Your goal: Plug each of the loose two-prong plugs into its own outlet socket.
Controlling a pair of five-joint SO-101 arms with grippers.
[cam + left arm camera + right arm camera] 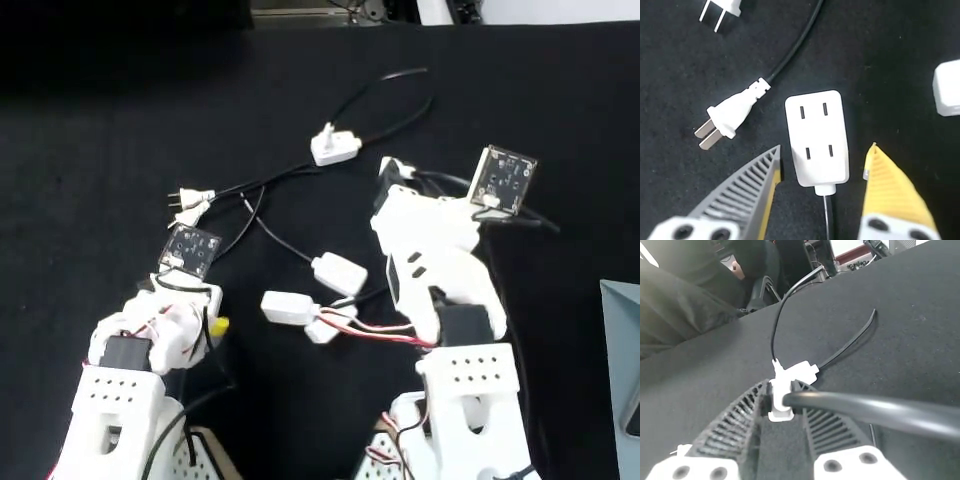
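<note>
Holding left jaws wide open, flanking a white socket (pixel 817 137) without gripping it, with a loose plug (pixel 727 117) just beside it on the black worktop (pixel 900 60); clamping right jaws tight on a second plug (pixel 781 399), white, black-corded.

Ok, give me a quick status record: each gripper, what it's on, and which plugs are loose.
left gripper: open, over the outlet block
outlet block slots: two pairs, both empty
loose plugs: white plug lying beside the block, prongs bare; second plug farther off
right gripper: shut on held plug, black cable trailing from it
ahead of right gripper: white socket; whether the prongs are in, cannot tell
</note>
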